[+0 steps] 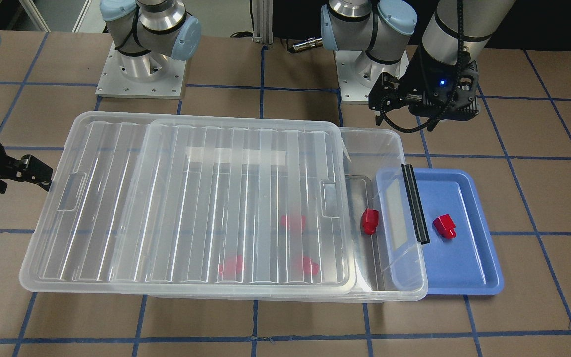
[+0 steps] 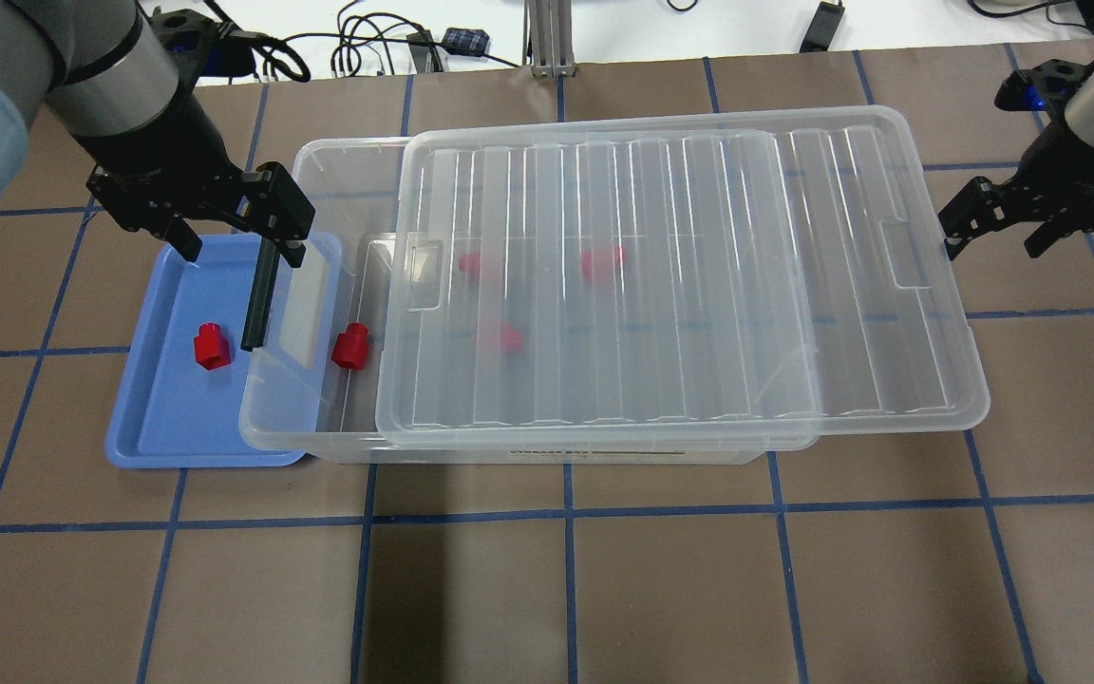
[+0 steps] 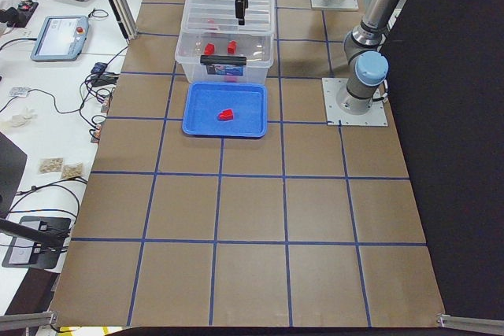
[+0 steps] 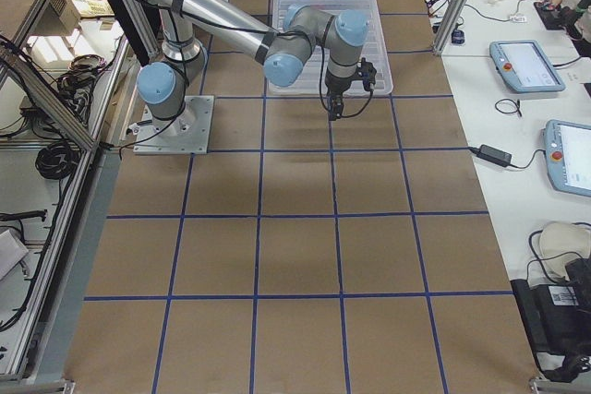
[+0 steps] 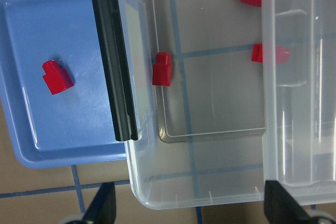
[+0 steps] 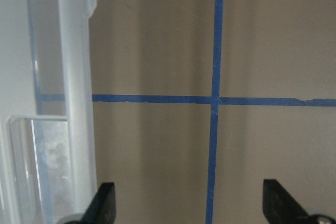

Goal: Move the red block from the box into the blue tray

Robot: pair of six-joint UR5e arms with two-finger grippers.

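Note:
One red block [image 1: 445, 226] lies in the blue tray [image 1: 464, 270], and shows in the overhead view [image 2: 212, 345] and the left wrist view [image 5: 56, 77]. A second red block [image 1: 369, 221] lies in the uncovered end of the clear box [image 2: 556, 454], near its black bar [image 2: 260, 294]. Three more red blocks [image 2: 499, 335] show dimly under the lid [image 2: 680, 285], which is slid toward my right. My left gripper [image 2: 234, 239] is open and empty, above the box's back corner beside the tray. My right gripper [image 2: 991, 237] is open and empty, just off the lid's other end.
The tray's edge lies under the box's overhanging end. The brown table [image 2: 604, 589] carries a grid of blue tape lines. Both arm bases [image 1: 142, 74] stand behind the box. Cables [image 2: 367, 47] lie at the far table edge.

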